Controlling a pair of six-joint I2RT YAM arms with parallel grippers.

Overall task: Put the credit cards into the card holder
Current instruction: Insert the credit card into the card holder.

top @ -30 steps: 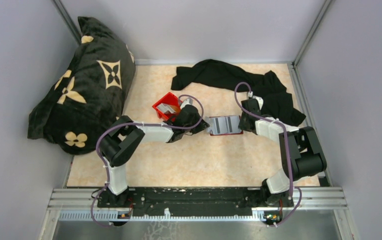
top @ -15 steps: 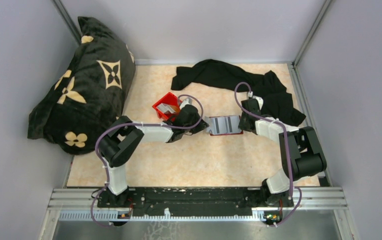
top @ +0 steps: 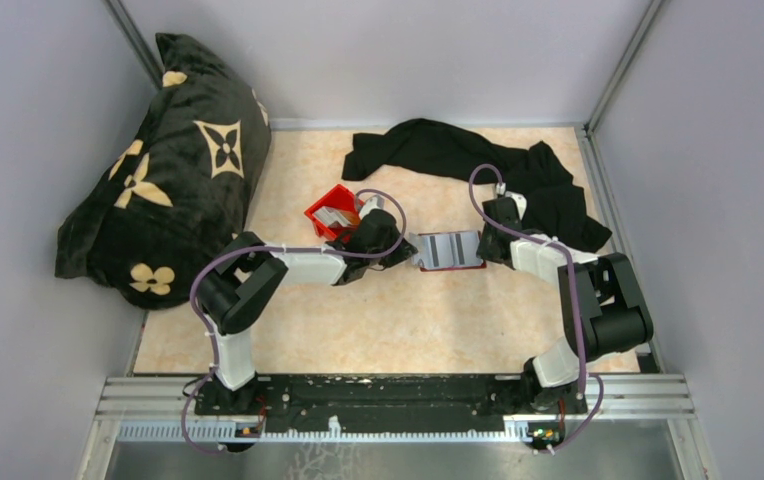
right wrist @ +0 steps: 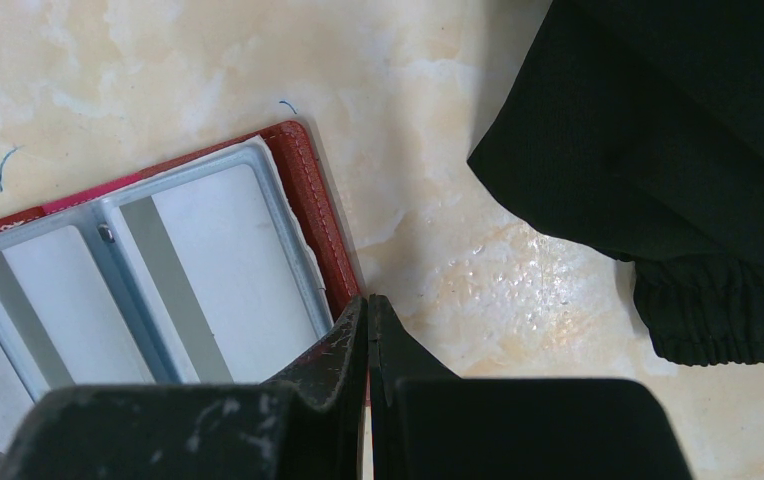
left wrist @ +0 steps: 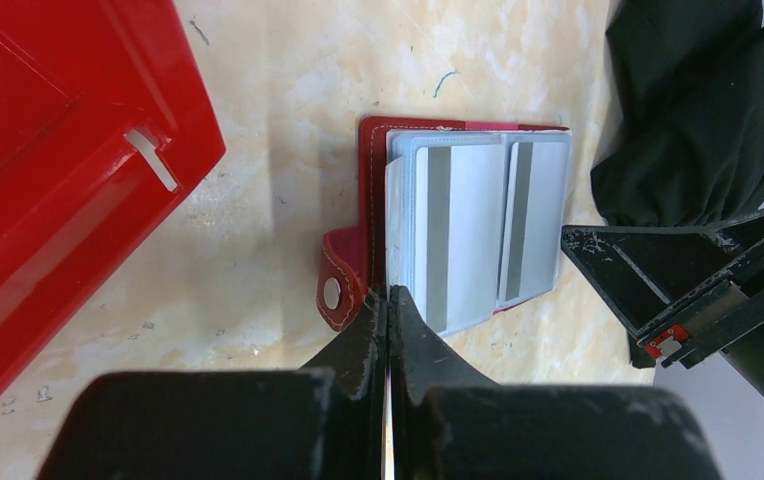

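Card holder: the card holder (top: pixel 448 251) lies open and flat on the table (top: pixel 408 320), between the two arms. Its pale pockets face up and its dark red cover (left wrist: pixel 371 190) shows as a rim around them.
Snap tab: a small red snap tab (left wrist: pixel 336 292) with a metal stud sticks out from the holder's left edge, next to the left fingertips.
Credit cards: two pale credit cards (left wrist: pixel 468 230), each with a grey stripe, sit side by side in the clear pockets. The right wrist view shows the same pair (right wrist: pixel 233 265) from the other side. More pale cards (top: pixel 335 216) lie in the red bin.
Left pincer: the left pincer (left wrist: pixel 388 300) has its fingers pressed together with almost no gap. The tips are at the holder's left edge, over the outer pocket's border. A thin pale edge shows between them, and I cannot tell whether it is a card or the pocket.
Right pincer: the right pincer (right wrist: pixel 367 305) is also pressed together, with its tips at the holder's right red edge (right wrist: pixel 303 190). In the left wrist view its black fingers (left wrist: pixel 658 270) point at that same edge.
Red bin: a bright red bin (top: pixel 330 204) stands just left of the holder, behind the left wrist.
Black cloth: a crumpled black cloth (top: pixel 438 145) lies along the far side of the table and runs down past the right pincer. Its elastic hem (right wrist: pixel 718 320) is near that pincer but apart from the holder.
Cushion: a black cushion (top: pixel 168 170) with cream flower shapes leans in the far left corner.
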